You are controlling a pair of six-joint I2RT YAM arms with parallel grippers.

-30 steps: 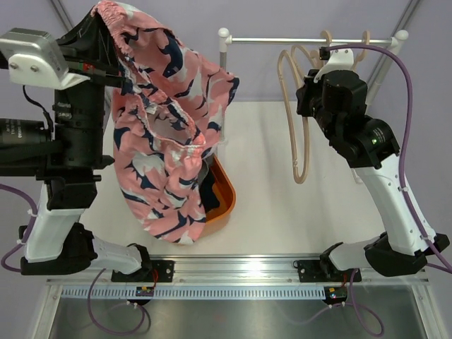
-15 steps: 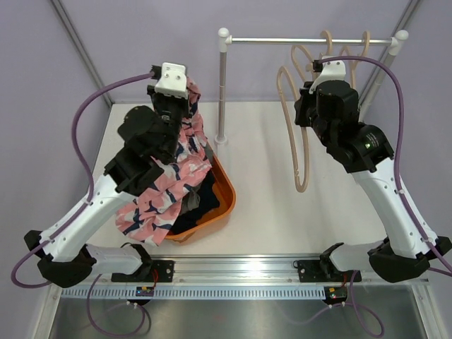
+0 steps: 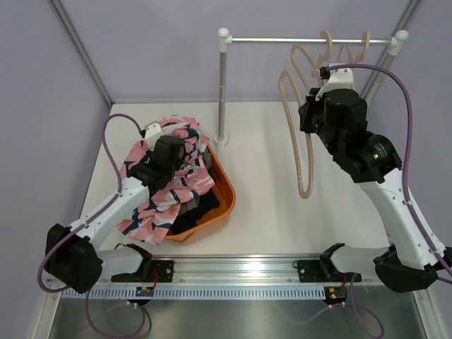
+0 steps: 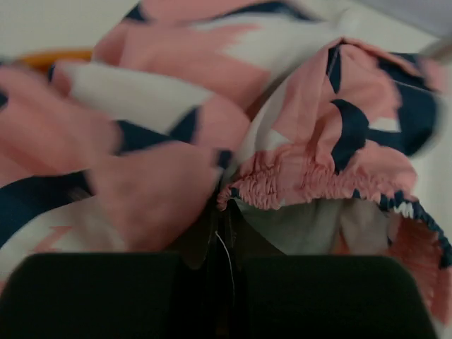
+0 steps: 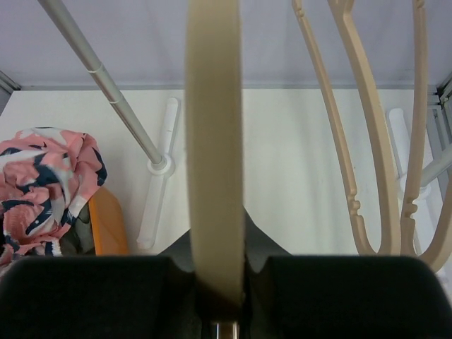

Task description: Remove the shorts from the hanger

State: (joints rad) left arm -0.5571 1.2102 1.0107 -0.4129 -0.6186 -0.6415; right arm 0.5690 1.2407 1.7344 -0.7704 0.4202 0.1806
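Observation:
The pink patterned shorts (image 3: 152, 205) lie heaped over the left rim of the orange basket (image 3: 224, 191). My left gripper (image 3: 169, 152) sits low on top of them. In the left wrist view it (image 4: 224, 219) is shut on the shorts' gathered pink waistband (image 4: 304, 187). Dark navy cloth (image 3: 206, 203) and a bit of grey cloth (image 3: 185, 207) show inside the basket. My right gripper (image 3: 316, 99) is shut on a bare beige hanger (image 3: 305, 162) that dangles below the rail. That hanger (image 5: 215, 127) runs straight up between its jaws (image 5: 217, 236).
A metal rail (image 3: 282, 40) on a thin pole (image 3: 222, 92) spans the back, with more bare beige hangers (image 3: 342, 49) hooked on it, also seen in the right wrist view (image 5: 367, 176). The pole's foot (image 5: 161, 166) stands just behind the basket.
My left arm has swung down from high at the left, carrying the pink shorts onto the basket. The right arm and its hanger have barely shifted.

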